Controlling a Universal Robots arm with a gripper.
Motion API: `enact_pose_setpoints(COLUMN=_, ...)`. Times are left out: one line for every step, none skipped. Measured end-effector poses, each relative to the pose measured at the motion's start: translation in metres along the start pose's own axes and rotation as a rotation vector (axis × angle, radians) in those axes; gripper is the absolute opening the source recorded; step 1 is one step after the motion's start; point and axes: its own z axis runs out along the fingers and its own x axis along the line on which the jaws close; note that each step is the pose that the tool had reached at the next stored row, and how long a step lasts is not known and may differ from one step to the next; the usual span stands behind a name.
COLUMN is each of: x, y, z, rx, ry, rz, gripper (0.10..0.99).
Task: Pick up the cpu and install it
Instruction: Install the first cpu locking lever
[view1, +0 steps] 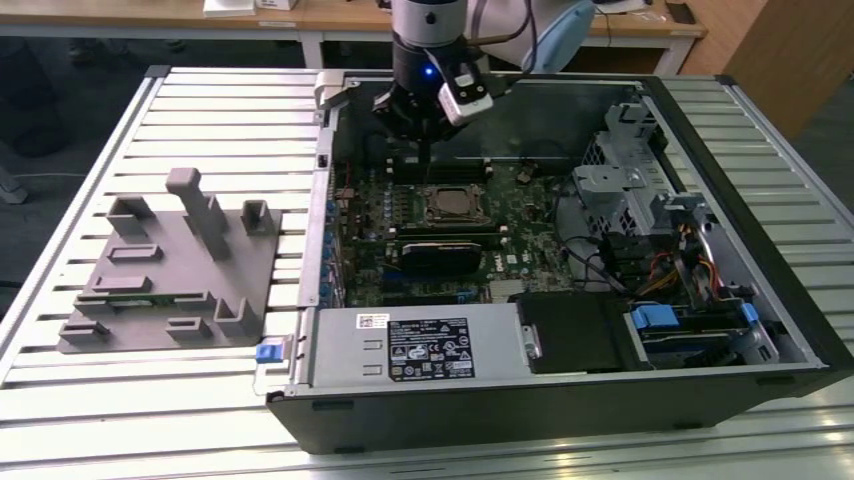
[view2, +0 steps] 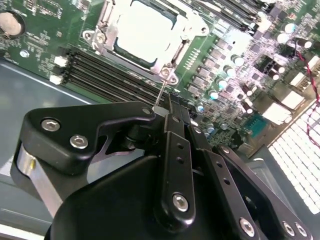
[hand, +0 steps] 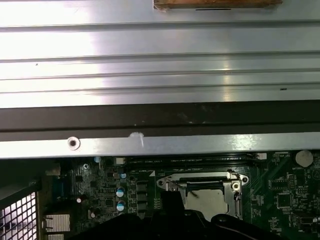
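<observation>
CPU (view2: 145, 32) sits seated in the motherboard socket (view2: 107, 22); the end effector (view2: 172, 107) hovers beside it, clenched and empty.

occluded: cpu (hand: 207, 202) lower part behind gripper (hand: 172, 200) | cut off: gripper (view2: 167, 107) body at frame edge | fingertips: gap indiscernible

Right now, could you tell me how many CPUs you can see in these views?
1. The cpu sits in the socket frame on the motherboard, inside the open computer case, just beyond the gripper. Others may be hidden among the grey tray's slots.
</observation>
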Motion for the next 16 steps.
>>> enact_pose_setpoints(x=-0.0019, y=0.0001, z=0.0001, rx=0.000, ry=0.0001, rz=0.000, gripper=0.118)
enact_pose_setpoints(x=-0.0034, y=0.0002, z=0.0002, rx=-0.001, ry=0.0001, rz=0.000, gripper=0.118)
enact_pose_setpoints(x=-0.0045, y=0.0001, z=0.0002, rx=-0.004, ry=0.0002, rz=0.000, gripper=0.118)
enact_pose_setpoints(x=-0.0049, y=0.0001, z=0.0004, rx=-0.015, ry=0.0008, rz=0.000, gripper=0.118)
enact_pose_setpoints(x=-0.0052, y=0.0000, z=0.0005, rx=-0.031, ry=0.0015, rz=0.001, gripper=0.118)
enact_pose_setpoints(x=-0.0053, y=-0.0004, z=0.0006, rx=-0.049, ry=0.0026, rz=0.001, gripper=0.118)
enact_pose_setpoints(x=-0.0053, y=-0.0011, z=0.0007, rx=-0.062, ry=0.0034, rz=0.002, gripper=0.118)
enact_pose_setpoints(x=-0.0054, y=-0.0019, z=0.0009, rx=-0.066, ry=0.0034, rz=0.001, gripper=0.118)
enact_pose_setpoints(x=-0.0054, y=-0.0022, z=0.0012, rx=-0.066, ry=0.0033, rz=0.000, gripper=0.118)
enact_pose_setpoints(x=-0.0054, y=-0.0023, z=0.0014, rx=-0.066, ry=0.0035, rz=0.000, gripper=0.118)
enact_pose_setpoints(x=-0.0055, y=-0.0025, z=0.0017, rx=-0.066, ry=0.0035, rz=0.000, gripper=0.118)
enact_pose_setpoints(x=-0.0055, y=-0.0026, z=0.0020, rx=-0.066, ry=0.0036, rz=-0.001, gripper=0.118)
enact_pose_setpoints(x=-0.0055, y=-0.0028, z=0.0023, rx=-0.066, ry=0.0036, rz=-0.001, gripper=0.118)
enact_pose_setpoints(x=-0.0055, y=-0.0030, z=0.0025, rx=-0.066, ry=0.0037, rz=-0.001, gripper=0.118)
enact_pose_setpoints(x=-0.0055, y=-0.0032, z=0.0028, rx=-0.066, ry=0.0036, rz=-0.001, gripper=0.118)
enact_pose_setpoints(x=-0.0055, y=-0.0033, z=0.0030, rx=-0.066, ry=0.0036, rz=-0.001, gripper=0.118)
